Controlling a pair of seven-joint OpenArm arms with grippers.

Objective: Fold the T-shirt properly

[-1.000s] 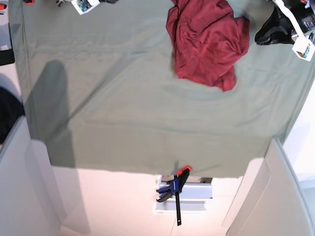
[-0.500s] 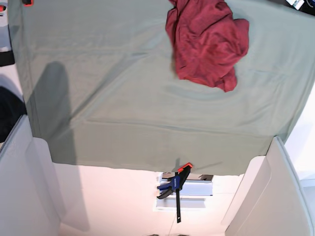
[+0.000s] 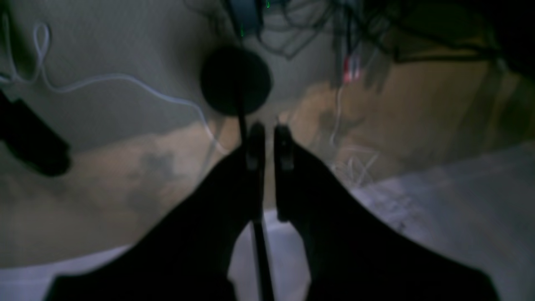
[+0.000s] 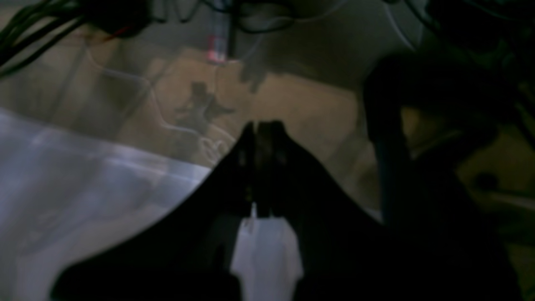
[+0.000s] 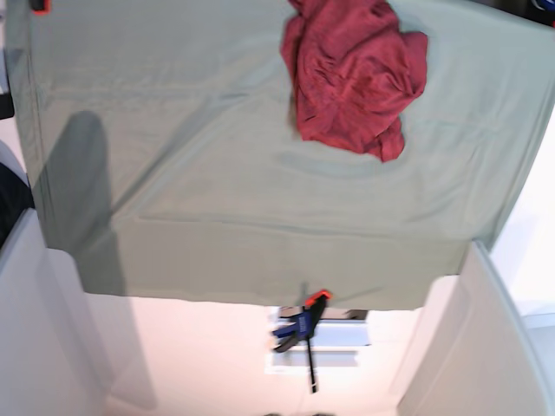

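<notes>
The T-shirt (image 5: 351, 78), dark red, lies crumpled in a heap just right of centre at the top of the sage-green cloth (image 5: 217, 173) in the base view. Neither arm shows in that view. In the left wrist view my left gripper (image 3: 269, 129) points away from the table at a dim floor with cables; its dark fingers stand almost together with a thin slit between them and nothing held. My right gripper (image 4: 261, 125) is shut, fingertips touching and empty, over a pale surface and brown floor. The T-shirt is out of both wrist views.
A blue and orange clamp (image 5: 303, 325) grips the table's near edge below the cloth. White panels (image 5: 486, 347) stand at both lower sides. A round black object on a thin stem (image 3: 236, 79) and loose cables (image 3: 125, 81) lie beyond the left gripper.
The black gripper at the top right and the white tags along the top edge have left the base view. The whole picture has shifted slightly; the T-shirt keeps its crumpled shape.
</notes>
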